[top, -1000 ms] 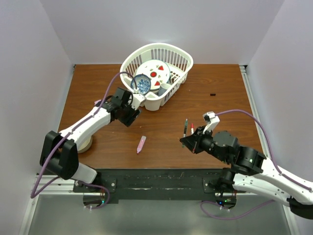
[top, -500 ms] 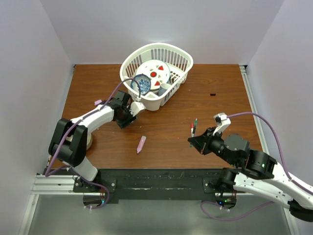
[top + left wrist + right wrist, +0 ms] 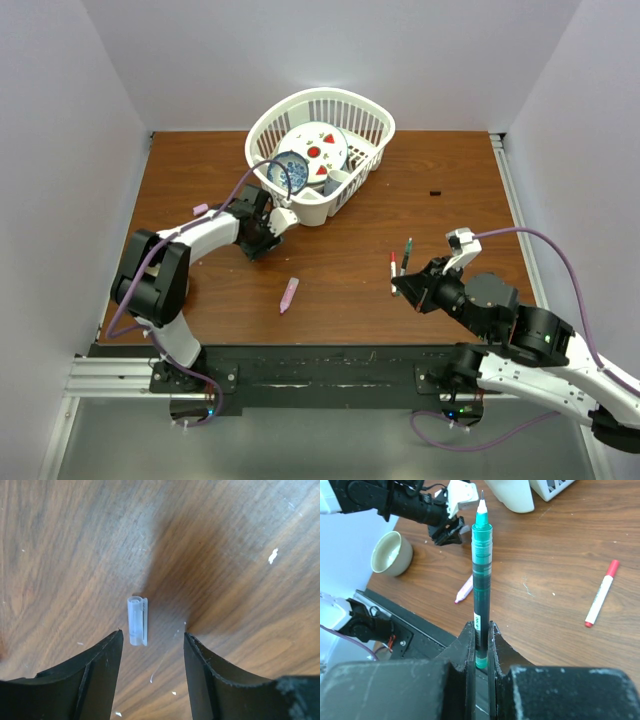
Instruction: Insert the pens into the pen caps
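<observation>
A pale pen cap (image 3: 136, 621) lies between the left end effector's (image 3: 152, 633) parted fingertips.

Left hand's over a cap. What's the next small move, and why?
Probably lower the left hand and close on the pale cap: it lies untouched between the open fingers, and the right hand grips the green pen, nib out.

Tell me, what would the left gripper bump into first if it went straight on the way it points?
Probably the pale pen cap lying just ahead of the open left gripper, then the wooden table beneath it; depth is hard to judge.
</observation>
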`<move>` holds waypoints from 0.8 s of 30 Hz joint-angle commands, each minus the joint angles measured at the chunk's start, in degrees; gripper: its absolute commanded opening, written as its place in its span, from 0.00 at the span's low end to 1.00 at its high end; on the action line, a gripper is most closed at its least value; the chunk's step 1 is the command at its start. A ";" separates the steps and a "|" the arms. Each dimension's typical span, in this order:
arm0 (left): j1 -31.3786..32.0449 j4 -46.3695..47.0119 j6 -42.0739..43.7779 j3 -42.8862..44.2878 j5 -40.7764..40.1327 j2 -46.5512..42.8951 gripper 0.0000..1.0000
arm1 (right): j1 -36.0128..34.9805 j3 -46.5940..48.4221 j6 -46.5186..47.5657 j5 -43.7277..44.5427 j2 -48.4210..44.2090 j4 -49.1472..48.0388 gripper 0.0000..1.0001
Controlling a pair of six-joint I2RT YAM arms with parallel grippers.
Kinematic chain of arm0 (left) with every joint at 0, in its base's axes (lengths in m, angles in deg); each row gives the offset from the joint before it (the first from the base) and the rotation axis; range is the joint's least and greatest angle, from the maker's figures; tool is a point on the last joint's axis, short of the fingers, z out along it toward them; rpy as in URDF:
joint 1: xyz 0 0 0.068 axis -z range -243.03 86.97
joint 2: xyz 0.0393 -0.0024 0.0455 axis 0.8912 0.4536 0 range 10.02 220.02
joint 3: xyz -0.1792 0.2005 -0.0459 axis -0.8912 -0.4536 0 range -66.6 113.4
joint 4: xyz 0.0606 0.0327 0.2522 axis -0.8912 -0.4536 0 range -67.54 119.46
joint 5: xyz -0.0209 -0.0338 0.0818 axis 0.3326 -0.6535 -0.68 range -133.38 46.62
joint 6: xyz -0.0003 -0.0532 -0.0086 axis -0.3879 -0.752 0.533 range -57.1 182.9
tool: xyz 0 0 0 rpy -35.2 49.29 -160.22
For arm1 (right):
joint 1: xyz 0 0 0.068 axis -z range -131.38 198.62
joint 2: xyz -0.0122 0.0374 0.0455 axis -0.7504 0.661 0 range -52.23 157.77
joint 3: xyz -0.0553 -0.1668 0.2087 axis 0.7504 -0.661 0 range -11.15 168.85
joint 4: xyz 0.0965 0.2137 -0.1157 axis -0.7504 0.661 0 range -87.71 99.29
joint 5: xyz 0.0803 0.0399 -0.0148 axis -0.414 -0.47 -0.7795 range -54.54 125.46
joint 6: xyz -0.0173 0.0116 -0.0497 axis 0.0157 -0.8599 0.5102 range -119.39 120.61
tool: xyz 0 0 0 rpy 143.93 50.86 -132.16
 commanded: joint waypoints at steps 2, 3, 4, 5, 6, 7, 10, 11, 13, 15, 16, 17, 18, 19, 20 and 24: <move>-0.82 3.36 -0.08 1.91 -0.14 2.84 0.54 | -0.07 2.39 0.95 2.60 -0.40 0.26 0.00; -0.82 3.27 -0.86 2.08 1.34 3.01 0.53 | -0.07 2.48 1.12 2.77 -0.40 0.26 0.00; -0.82 3.10 -1.22 2.17 1.61 2.93 0.52 | -0.07 2.65 1.30 2.95 -0.31 0.34 0.00; -0.82 1.79 -1.48 2.26 2.83 2.93 0.51 | -0.07 2.74 1.47 3.03 -0.31 0.52 0.00; -0.82 1.17 -2.09 2.26 3.19 2.84 0.50 | -0.07 2.83 1.47 3.04 -0.22 0.61 0.00; -0.82 0.81 -2.54 2.17 3.54 2.75 0.47 | -0.07 3.00 1.56 3.04 -0.05 0.61 0.00; -1.00 -0.15 -3.50 1.65 5.21 2.40 0.35 | -0.07 3.18 1.65 3.04 0.22 0.43 0.00; -1.00 -0.33 -3.94 1.47 4.96 2.23 0.33 | -0.07 3.18 1.74 3.04 0.39 0.52 0.00; -1.00 -0.77 -5.00 0.51 5.22 1.70 0.31 | -0.07 3.53 1.74 2.95 0.57 0.96 0.00; -1.00 -0.60 -6.14 -0.37 4.96 0.56 0.30 | 0.02 3.62 1.65 2.86 0.48 1.05 0.00; -1.00 -0.60 -6.40 -1.42 4.95 0.03 0.30 | -0.07 3.53 1.48 2.77 0.40 0.96 0.00; -1.00 -0.60 -6.67 -1.95 4.87 -0.49 0.30 | -0.07 3.36 1.30 2.77 0.22 0.70 0.00; -1.00 -0.60 -7.28 -2.39 4.95 -1.46 0.29 | -0.07 3.27 1.04 2.51 0.05 0.61 0.00; -1.00 -0.68 -7.63 -3.09 4.61 -1.90 0.28 | -0.07 2.83 0.77 2.42 -0.13 0.61 0.00; -1.00 -0.77 -7.99 -3.36 3.99 -2.34 0.28 | -0.07 2.65 0.68 2.25 -0.13 0.52 0.00; -1.00 0.01 -10.53 -4.59 1.88 -4.63 0.29 | -0.16 1.86 -0.46 1.19 -0.13 0.26 0.00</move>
